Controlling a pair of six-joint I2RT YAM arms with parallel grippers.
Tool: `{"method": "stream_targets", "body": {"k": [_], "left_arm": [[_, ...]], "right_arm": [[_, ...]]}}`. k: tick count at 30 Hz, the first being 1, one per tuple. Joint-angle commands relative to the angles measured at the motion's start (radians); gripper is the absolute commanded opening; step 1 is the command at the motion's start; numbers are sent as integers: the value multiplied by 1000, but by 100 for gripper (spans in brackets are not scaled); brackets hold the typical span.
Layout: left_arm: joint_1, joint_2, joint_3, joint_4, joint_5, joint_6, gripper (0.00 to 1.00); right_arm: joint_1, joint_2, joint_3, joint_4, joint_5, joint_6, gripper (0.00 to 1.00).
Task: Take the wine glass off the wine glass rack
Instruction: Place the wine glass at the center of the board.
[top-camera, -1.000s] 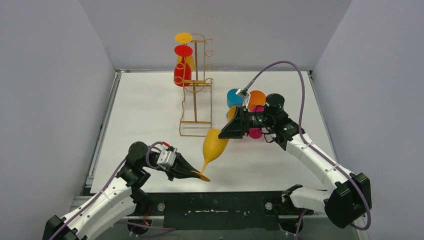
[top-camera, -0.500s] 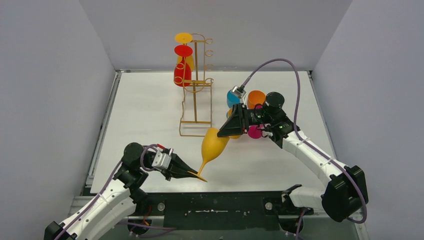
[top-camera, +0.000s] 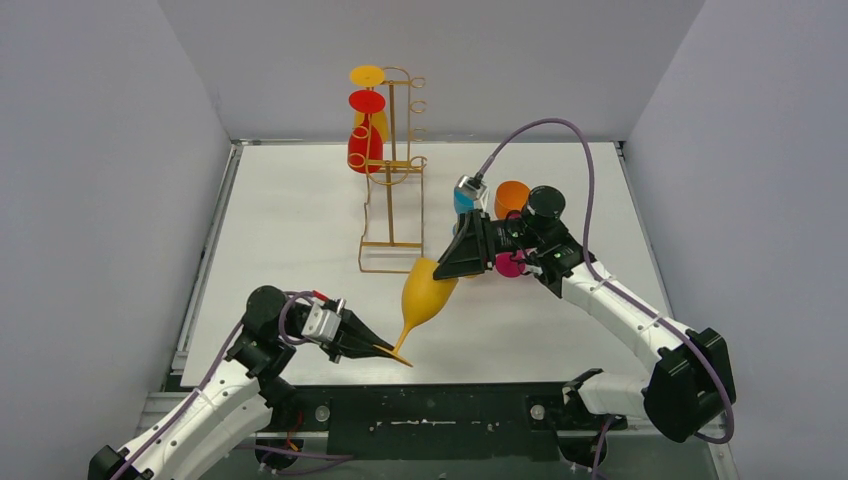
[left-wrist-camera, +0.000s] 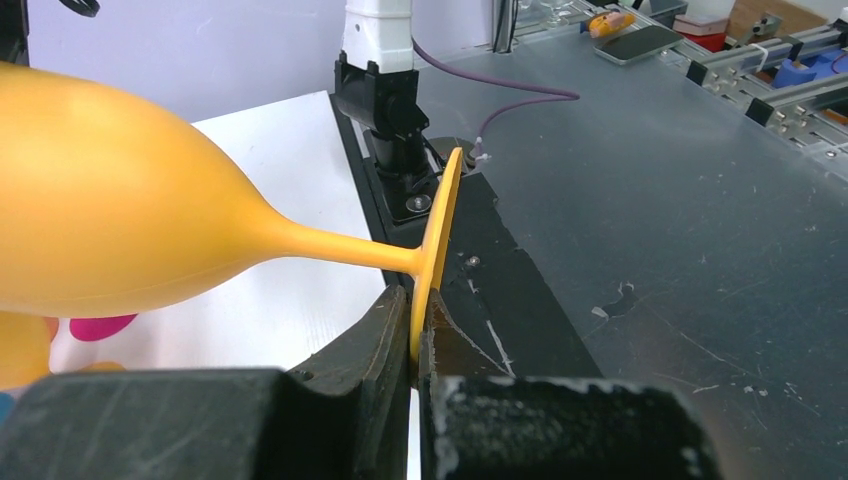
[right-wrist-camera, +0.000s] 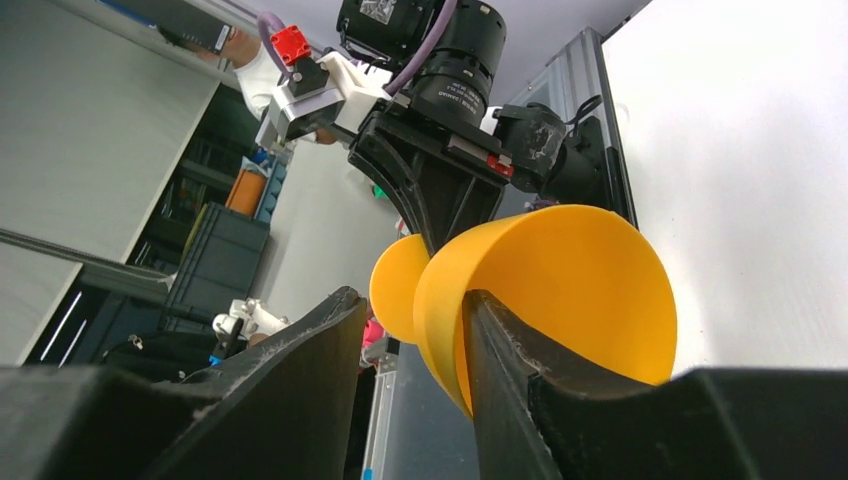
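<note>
A yellow-orange wine glass (top-camera: 425, 293) hangs tilted in the air in front of the gold wire wine glass rack (top-camera: 392, 180), clear of it. My left gripper (top-camera: 388, 351) is shut on the edge of the glass's round foot (left-wrist-camera: 440, 225), with the bowl (left-wrist-camera: 110, 220) to the left in the left wrist view. My right gripper (top-camera: 447, 268) is at the bowl's rim. In the right wrist view one of its fingers (right-wrist-camera: 500, 340) lies inside the bowl (right-wrist-camera: 570, 290), while the other stands apart from the wall, so the jaws are open.
A red glass (top-camera: 365, 140) and a yellow glass (top-camera: 368, 78) hang upside down on the rack's left side. A blue cup (top-camera: 463, 198), an orange cup (top-camera: 512, 195) and a pink cup (top-camera: 510, 266) stand behind my right wrist. Grey walls close in the table.
The left gripper and the glass's foot have drifted slightly left and toward the near edge. The right wrist has shifted a little left. The glass stays tilted between them.
</note>
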Motion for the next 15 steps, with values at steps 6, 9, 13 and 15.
{"method": "stream_targets", "body": {"k": [6,9,13,15], "left_arm": [[15,-2,47,4,-20,-8,0],[15,-8,41,-7,-27,-12,0],[16,-14,38,-28,-44,-12,0],[15,-20,36,-31,-66,-12,0]], "right_arm": [[23,0,4,84,-56,13,24],[21,-2,0,90,-54,15,15],[23,-5,-9,100,-43,21,1],[22,-12,-15,104,-33,20,0]]}}
